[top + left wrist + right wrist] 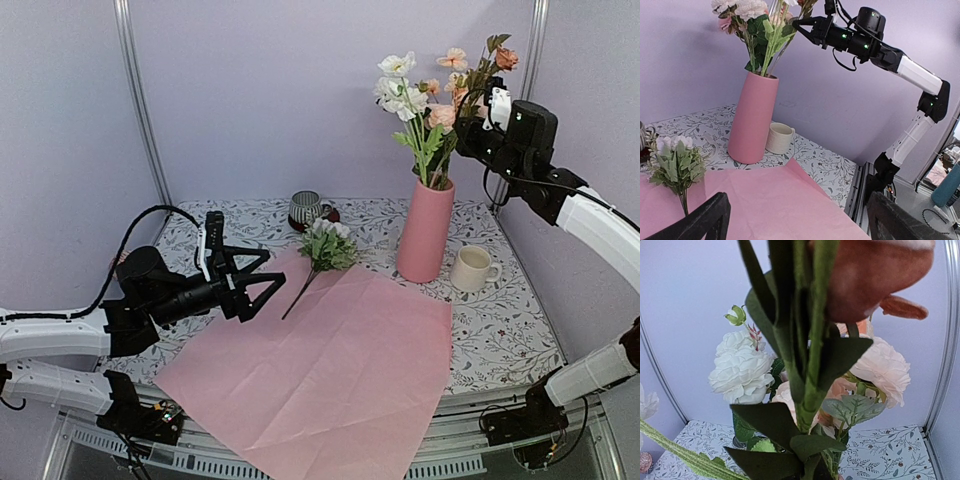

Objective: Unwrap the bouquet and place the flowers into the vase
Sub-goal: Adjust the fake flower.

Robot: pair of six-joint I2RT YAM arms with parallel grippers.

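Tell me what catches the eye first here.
The tall pink vase at the back right, full of flowers, with the right gripper shut on a stem above it. Next comes the big pink paper spread flat in front, with one leafy sprig lying at its far edge. The left gripper is wide open beside that sprig.

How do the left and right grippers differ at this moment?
The left gripper is open and empty; the right gripper is shut on a peach-flowered stem. The left gripper is held well above the pink paper, facing the leafy sprig lying there; the right gripper is high up, beside the blooms standing in the vase. Both are black two-finger grippers.
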